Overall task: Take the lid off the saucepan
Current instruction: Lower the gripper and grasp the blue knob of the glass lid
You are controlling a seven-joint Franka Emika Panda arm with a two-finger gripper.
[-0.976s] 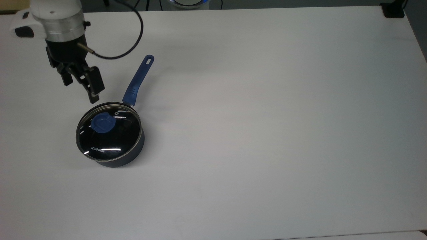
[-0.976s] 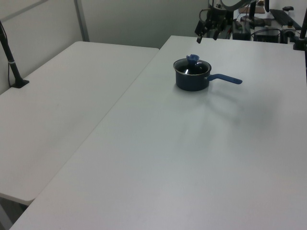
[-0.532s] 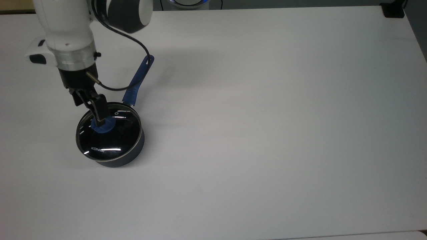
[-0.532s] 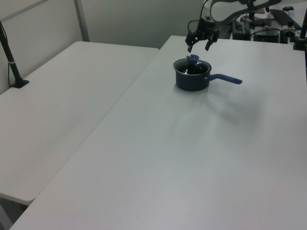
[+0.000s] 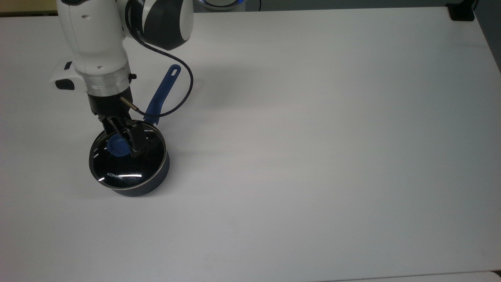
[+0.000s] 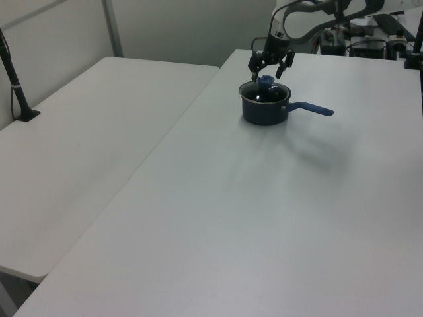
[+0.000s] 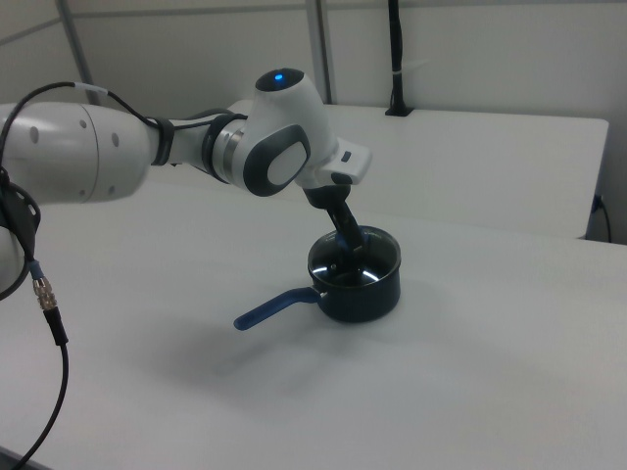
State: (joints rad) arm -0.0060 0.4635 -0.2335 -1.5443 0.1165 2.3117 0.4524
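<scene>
Over the last second the gripper (image 5: pixel 124 141) has come down over the saucepan (image 5: pixel 133 184), fingers spread either side of the lid (image 5: pixel 127 154)'s knob (image 5: pixel 117 145), ready to close.

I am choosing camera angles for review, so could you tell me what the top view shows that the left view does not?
Top view alone: the white KONKA lettering on the lid and the hole at the end of the saucepan handle.

Left view alone: a second white table beside the working one, with a black post at the left view's left edge.

Both: the open pincer straddling the lid's blue knob, with the lid seated on the saucepan.
</scene>
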